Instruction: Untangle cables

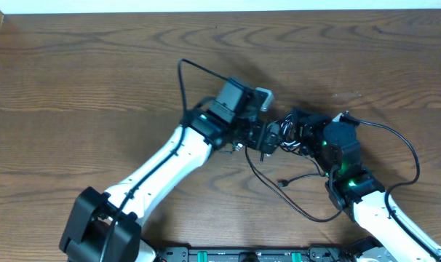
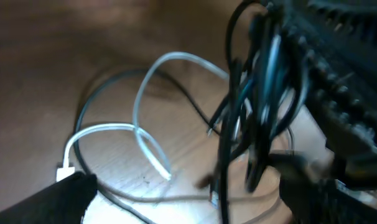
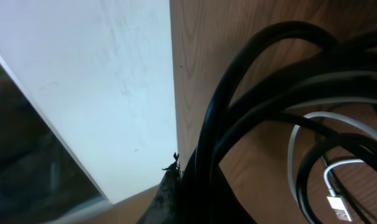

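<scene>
Brown wood-grain boards make up the table (image 1: 75, 73), seen from overhead with a pale strip (image 1: 206, 6) along its far edge. Near the middle the cables (image 1: 295, 131) sit bunched in a small dark knot, with thin black strands looping out over the wood to the right and toward the near edge. The left gripper (image 1: 260, 138), black on a white arm, is just left of the knot; the right gripper (image 1: 308, 138) meets the knot from the other side. From the left wrist, the left gripper's (image 2: 195, 196) two black fingers (image 2: 58, 199) stand spread wide at the lower corners, holding nothing. Several glossy black cords hang lifted off the wood ahead of them, while a smooth white cord (image 2: 145, 124) hangs in a loop above the table, ending in a small white plug (image 2: 65, 171). From the right wrist, the right gripper (image 3: 176, 199) is pressed together on round black cords that arc upward from its dark tip. Beside them runs the white cord with a rectangular plug (image 3: 338, 208), and a flat white panel (image 3: 101, 93) lies beyond the table's edge.
</scene>
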`<state>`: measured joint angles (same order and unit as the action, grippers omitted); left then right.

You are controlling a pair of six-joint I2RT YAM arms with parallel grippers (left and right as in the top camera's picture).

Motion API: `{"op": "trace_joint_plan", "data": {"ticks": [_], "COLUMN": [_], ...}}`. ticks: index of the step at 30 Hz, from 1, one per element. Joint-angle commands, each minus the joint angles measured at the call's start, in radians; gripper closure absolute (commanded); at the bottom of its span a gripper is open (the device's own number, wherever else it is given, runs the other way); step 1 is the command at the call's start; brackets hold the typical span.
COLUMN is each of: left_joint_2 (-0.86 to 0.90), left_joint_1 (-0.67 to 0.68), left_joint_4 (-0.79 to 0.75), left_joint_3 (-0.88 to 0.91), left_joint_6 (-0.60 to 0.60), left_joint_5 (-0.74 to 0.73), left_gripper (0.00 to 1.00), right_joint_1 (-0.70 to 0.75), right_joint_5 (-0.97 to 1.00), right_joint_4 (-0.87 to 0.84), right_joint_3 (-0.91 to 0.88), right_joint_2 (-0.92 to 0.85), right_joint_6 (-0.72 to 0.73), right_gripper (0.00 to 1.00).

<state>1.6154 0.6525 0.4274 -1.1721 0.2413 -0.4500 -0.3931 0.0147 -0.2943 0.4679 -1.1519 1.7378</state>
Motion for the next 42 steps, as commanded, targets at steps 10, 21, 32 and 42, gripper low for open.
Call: {"op": "trace_joint_plan", "data": {"ticks": [10,21,32,42], "left_joint_2": [0.005,-0.006,-0.038,-0.038], "left_joint_1": [0.121,0.082,-0.15,-0.246], "left_joint_4": [-0.044,-0.031,0.023,0.023], "left_joint_3": [-0.007,-0.007,-0.007,-0.007], "left_joint_6": [0.094,0.164,0.294,0.134], "left_joint_5": [0.265,0.286,0.007,-0.319], "left_gripper": [0.77,0.92,0.92,0.92], "right_joint_1": [0.022,0.065,0.078,0.077], "right_joint_5": [-0.091,-0.168,-0.168,-0.212], "right_joint_4": [-0.002,-0.001,-0.001,0.019], "right_joint_3": [0.006,0.006,0.006,0.006], "right_joint_2": [0.0,0.0,0.0,0.0], "right_joint_6": [0.045,-0.138,-0.653,-0.843], "right_gripper": [0.99,0.97,0.73,0.53]}}
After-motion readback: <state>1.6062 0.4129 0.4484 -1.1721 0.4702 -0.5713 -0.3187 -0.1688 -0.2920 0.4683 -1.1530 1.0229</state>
